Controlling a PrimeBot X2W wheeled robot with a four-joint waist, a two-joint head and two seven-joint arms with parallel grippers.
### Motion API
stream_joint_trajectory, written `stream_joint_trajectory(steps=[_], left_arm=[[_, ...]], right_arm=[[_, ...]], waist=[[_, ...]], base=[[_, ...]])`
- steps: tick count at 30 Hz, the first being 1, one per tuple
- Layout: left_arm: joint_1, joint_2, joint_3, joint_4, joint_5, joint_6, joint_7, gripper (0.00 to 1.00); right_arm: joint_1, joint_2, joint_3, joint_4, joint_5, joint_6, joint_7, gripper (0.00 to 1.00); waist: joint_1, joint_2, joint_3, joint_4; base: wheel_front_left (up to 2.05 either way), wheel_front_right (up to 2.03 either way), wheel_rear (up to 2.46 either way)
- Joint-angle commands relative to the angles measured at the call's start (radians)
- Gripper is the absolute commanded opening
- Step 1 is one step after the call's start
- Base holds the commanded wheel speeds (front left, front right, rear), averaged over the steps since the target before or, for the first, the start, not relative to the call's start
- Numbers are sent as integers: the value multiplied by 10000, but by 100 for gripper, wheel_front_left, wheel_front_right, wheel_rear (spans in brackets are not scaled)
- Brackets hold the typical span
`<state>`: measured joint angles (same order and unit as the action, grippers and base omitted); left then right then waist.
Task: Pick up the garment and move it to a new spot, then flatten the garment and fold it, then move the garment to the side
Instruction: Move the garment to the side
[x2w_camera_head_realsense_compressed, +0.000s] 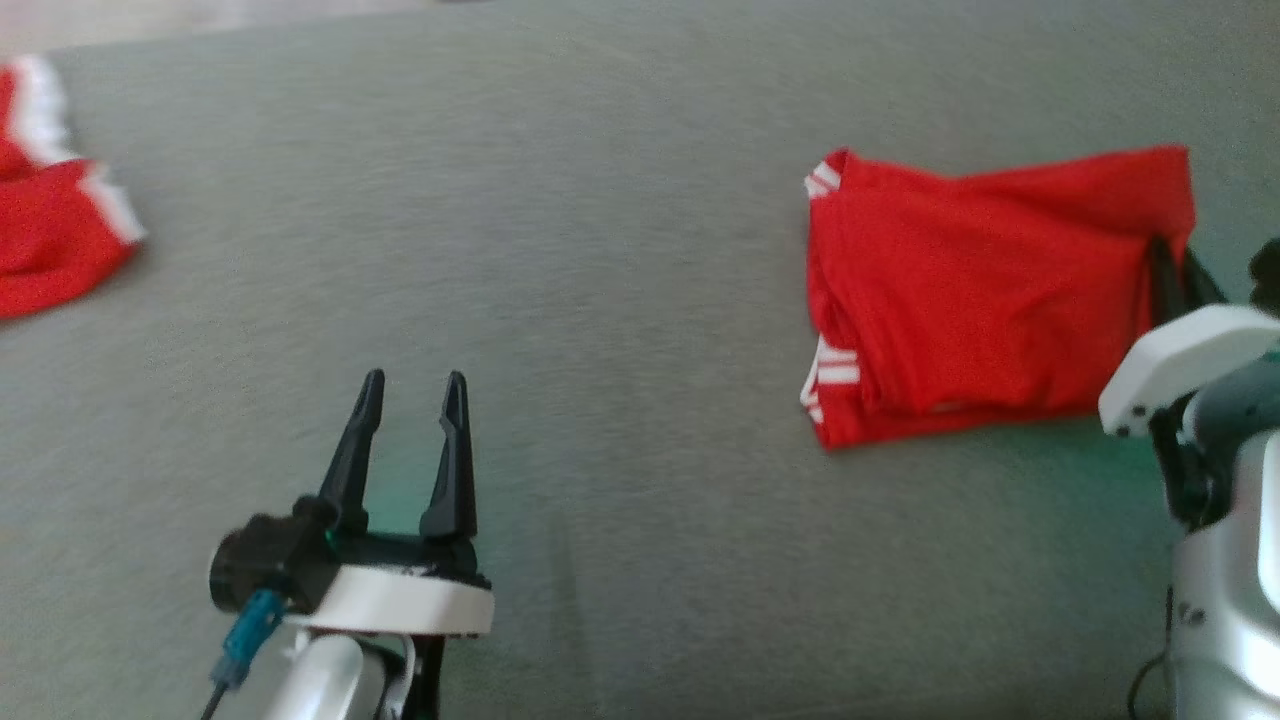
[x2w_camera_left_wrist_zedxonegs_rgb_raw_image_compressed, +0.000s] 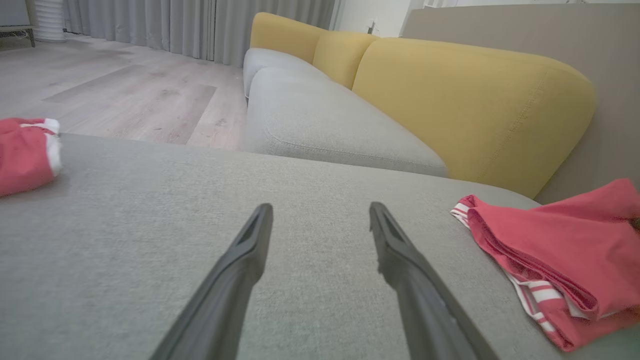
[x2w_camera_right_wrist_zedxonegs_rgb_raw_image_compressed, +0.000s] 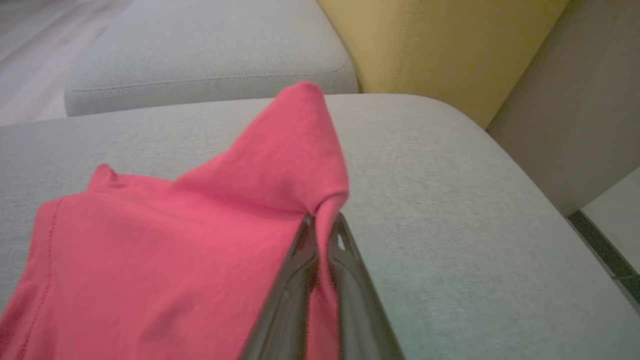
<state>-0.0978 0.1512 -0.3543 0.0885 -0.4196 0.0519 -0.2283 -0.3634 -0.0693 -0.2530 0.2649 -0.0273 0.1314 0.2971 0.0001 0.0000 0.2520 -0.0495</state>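
Note:
The garment (x2w_camera_head_realsense_compressed: 985, 290) is red with white stripes, folded into a rough rectangle on the grey cushion at the right. My right gripper (x2w_camera_head_realsense_compressed: 1163, 262) is shut on its right edge. In the right wrist view the red garment (x2w_camera_right_wrist_zedxonegs_rgb_raw_image_compressed: 175, 240) is pinched between the two dark fingers (x2w_camera_right_wrist_zedxonegs_rgb_raw_image_compressed: 300, 280), and the gripper (x2w_camera_right_wrist_zedxonegs_rgb_raw_image_compressed: 320, 222) holds a fold that peaks upward. My left gripper (x2w_camera_head_realsense_compressed: 412, 395) stands open over bare cushion at the lower left, well apart from the garment (x2w_camera_left_wrist_zedxonegs_rgb_raw_image_compressed: 560, 250). Its fingers (x2w_camera_left_wrist_zedxonegs_rgb_raw_image_compressed: 240, 270) spread wide in the left wrist view.
A second red and white garment (x2w_camera_head_realsense_compressed: 50, 220) lies at the far left edge of the grey cushion (x2w_camera_head_realsense_compressed: 600, 250). Yellow back cushions (x2w_camera_left_wrist_zedxonegs_rgb_raw_image_compressed: 465, 100) and another grey seat (x2w_camera_left_wrist_zedxonegs_rgb_raw_image_compressed: 320, 120) lie beyond. Wooden floor (x2w_camera_left_wrist_zedxonegs_rgb_raw_image_compressed: 125, 85) borders the cushion's far side.

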Motion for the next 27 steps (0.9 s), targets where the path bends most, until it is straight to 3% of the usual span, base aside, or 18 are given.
stream_joint_trajectory(steps=[1, 7, 12, 23, 27], left_arm=[[-435, 238, 292, -429, 165, 28, 111, 100], [-621, 590, 283, -796, 353, 114, 532, 100], [-713, 784, 302, -1125, 433, 207, 805, 100], [-790, 843, 288, -1336, 432, 319, 873, 100], [-871, 852, 280, -1460, 457, 366, 853, 100]], right_arm=[[-582, -96, 147, -407, 62, -7, -208, 0], [-986, 105, 82, -92, 339, -7, -617, 0], [-1402, 173, 72, 287, 462, -7, -924, 0], [-3325, 129, -173, 1670, 88, -7, -963, 0], [-4326, -401, -741, 2499, -219, -7, -899, 0]], waist=[[-1, 0, 793, -1234], [-1, 0, 1299, -2188], [-1, 0, 1560, -2506], [-1, 0, 1810, -2035], [-1, 0, 2061, -1608]], base=[[0, 0, 0], [0, 0, 0], [0, 0, 0], [0, 0, 0], [0, 0, 0]])
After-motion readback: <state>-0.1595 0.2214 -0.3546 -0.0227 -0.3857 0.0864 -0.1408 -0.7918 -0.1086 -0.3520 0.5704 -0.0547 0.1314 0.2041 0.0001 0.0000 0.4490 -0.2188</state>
